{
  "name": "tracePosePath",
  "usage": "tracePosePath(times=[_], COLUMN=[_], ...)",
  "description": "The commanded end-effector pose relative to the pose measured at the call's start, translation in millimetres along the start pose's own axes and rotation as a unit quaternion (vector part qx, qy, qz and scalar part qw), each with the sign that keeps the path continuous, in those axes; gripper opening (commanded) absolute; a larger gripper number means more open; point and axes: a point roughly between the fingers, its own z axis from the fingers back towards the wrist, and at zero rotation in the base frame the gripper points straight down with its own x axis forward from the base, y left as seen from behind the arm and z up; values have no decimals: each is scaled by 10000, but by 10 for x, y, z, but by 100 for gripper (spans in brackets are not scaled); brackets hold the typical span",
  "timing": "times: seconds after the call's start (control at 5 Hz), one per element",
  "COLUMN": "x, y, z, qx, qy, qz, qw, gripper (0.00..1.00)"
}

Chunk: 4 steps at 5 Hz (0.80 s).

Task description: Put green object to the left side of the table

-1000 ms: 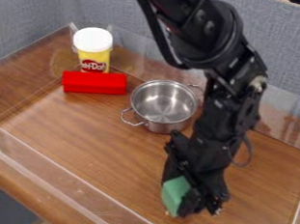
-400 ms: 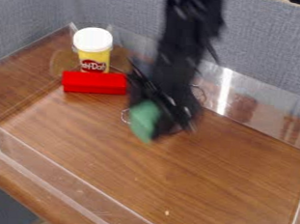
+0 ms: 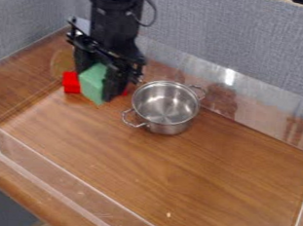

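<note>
Since the earlier frames, the arm had swung from the near right part of the table [image 3: 176, 185] across to the far left, carrying the green object [image 3: 94, 82] with it and lifting it off the wood. One second before, the block sat low at the front right, close to the near clear wall; now it hung in front of the red box [image 3: 72, 82], hiding most of it, so only the box's left end showed. The gripper [image 3: 97, 74] pointed straight down with its black fingers [image 3: 118, 74] pressed against the sides of the green object, pinching it above the tabletop. The block appeared clear of the wood, though how high could not be judged. Behind the arm, the yellow Play-Doh tub was almost wholly covered; whether any sliver of it showed could not be told. The steel pot [image 3: 164, 106] stood just to the right of the gripper, empty, its small handle facing the near left, in the same spot as before. Low clear plastic walls [image 3: 57, 191] edged the brown wood-grain surface
</note>
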Motion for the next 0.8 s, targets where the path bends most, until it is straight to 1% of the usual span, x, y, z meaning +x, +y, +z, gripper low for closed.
tracePosePath(times=[0.0,0.2,0.6], x=[94,128,221], y=[175,252,489], z=[19,-89,-315], qx=[64,68,100], qy=[-134,-56,114], qz=[251,372,588], qw=[9996,9993,9982], gripper=[0,0,0])
